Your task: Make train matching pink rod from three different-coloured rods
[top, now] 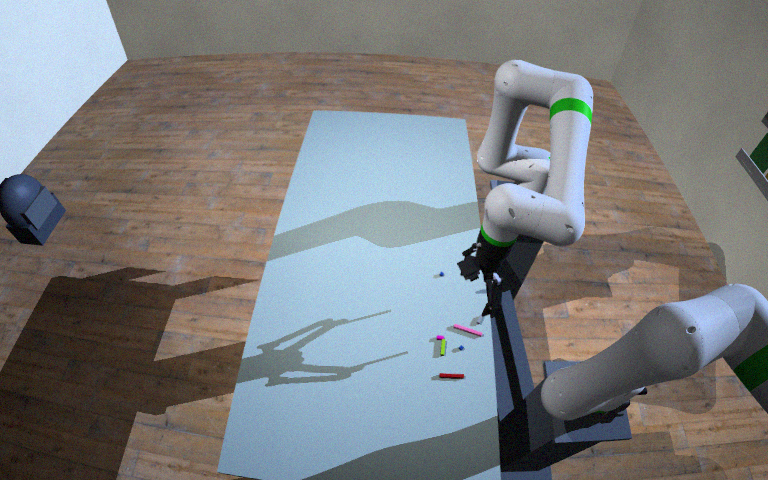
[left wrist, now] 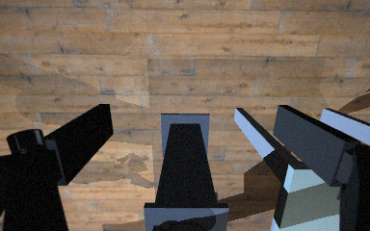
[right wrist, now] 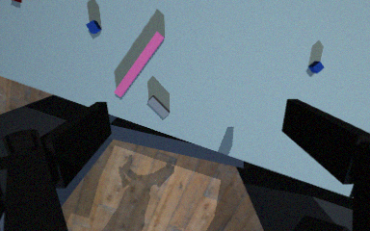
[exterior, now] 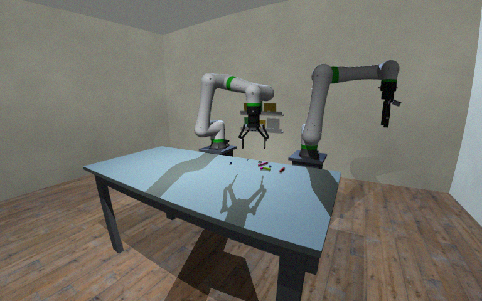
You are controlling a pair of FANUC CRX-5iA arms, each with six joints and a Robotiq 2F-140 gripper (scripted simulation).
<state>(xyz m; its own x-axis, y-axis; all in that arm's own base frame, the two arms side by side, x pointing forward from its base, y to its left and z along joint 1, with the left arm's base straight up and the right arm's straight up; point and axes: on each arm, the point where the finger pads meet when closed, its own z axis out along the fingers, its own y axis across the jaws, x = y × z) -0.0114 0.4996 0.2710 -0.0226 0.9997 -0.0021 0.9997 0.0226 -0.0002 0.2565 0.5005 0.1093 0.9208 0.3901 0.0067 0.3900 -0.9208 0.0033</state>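
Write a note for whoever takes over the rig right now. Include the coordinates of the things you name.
Right claw (top: 476, 283) (exterior: 253, 147) (right wrist: 197, 115): open, empty, above the table's edge near the rods.
Left claw (top: 611, 416) (exterior: 385, 125) (left wrist: 195, 117): open, empty, off the table.
Rods: grey rod (top: 479, 320) (exterior: 260, 162) (right wrist: 158, 107) by the pink rod (top: 467, 330) (exterior: 263, 163) (right wrist: 140, 64); lime rod (top: 442, 346) (exterior: 266, 168) with the magenta rod (top: 440, 337) (exterior: 261, 168) near one end; two blue rods (top: 461, 348) (exterior: 270, 165) (right wrist: 93, 27), apart; red rod (top: 451, 375) (exterior: 282, 170) off to one side.
Done: no three-rod train.
Left: join grey, lime and one blue, keeping magenta out; release, move clear.
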